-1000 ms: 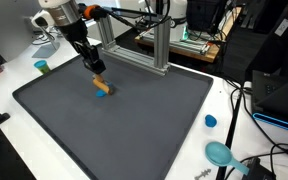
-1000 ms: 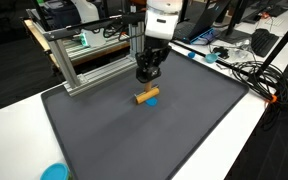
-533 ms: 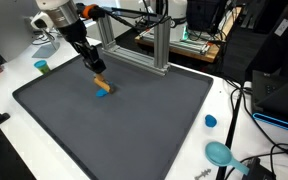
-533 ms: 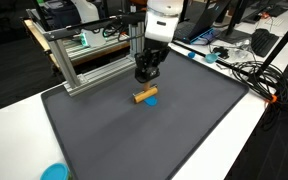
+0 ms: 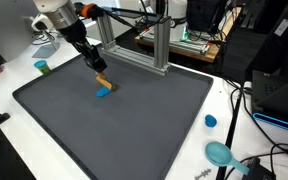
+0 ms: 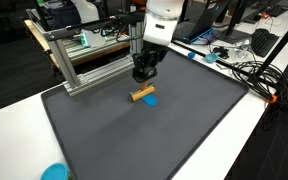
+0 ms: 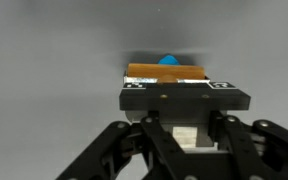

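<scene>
Clamped jaws mark the black two-finger gripper (image 5: pixel 98 73), which hangs tilted over the dark grey mat (image 5: pixel 144 125). Between its fingertips sits a short tan wooden block (image 5: pixel 101 79), and in the wrist view the block (image 7: pixel 166 73) lies crosswise right at the tips of the gripper (image 7: pixel 174 90). The jaws are closed on the block from both sides.

Just under the gripper, and a little beyond its tips in the wrist view, a small blue piece (image 7: pixel 167 60) lies on the mat. In both exterior views this blue piece (image 5: pixel 105 91) (image 6: pixel 150 100) peeks out from below the block (image 6: pixel 141 95). Whether the two touch cannot be told.

Behind the gripper (image 6: pixel 144 78) stands a silver aluminium frame (image 6: pixel 89 62), close to the mat's far edge. Well away from the gripper, off the mat, a blue round cap (image 5: pixel 210 121) rests on the white table (image 5: pixel 234 130). A small green cup (image 5: pixel 42 67) stands near the gripper, beyond the mat's edge.
</scene>
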`<action>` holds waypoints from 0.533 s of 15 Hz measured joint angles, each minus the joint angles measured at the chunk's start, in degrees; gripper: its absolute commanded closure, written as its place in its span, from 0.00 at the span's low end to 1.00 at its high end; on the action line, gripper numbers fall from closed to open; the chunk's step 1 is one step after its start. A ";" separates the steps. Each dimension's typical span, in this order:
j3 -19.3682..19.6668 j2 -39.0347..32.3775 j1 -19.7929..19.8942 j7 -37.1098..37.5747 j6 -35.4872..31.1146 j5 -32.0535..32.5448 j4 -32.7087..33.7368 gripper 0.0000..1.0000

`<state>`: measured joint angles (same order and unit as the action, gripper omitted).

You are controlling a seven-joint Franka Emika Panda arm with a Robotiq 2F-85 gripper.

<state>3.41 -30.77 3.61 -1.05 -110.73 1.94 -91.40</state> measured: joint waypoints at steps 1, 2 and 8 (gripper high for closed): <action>0.00 -0.12 0.03 -0.08 0.38 0.00 0.20 0.78; 0.01 -0.22 0.07 -0.17 0.68 0.00 0.34 0.78; 0.11 -0.65 0.25 -0.64 3.43 0.04 1.06 0.78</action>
<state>3.52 -31.42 3.86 -1.69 -107.30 1.98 -90.34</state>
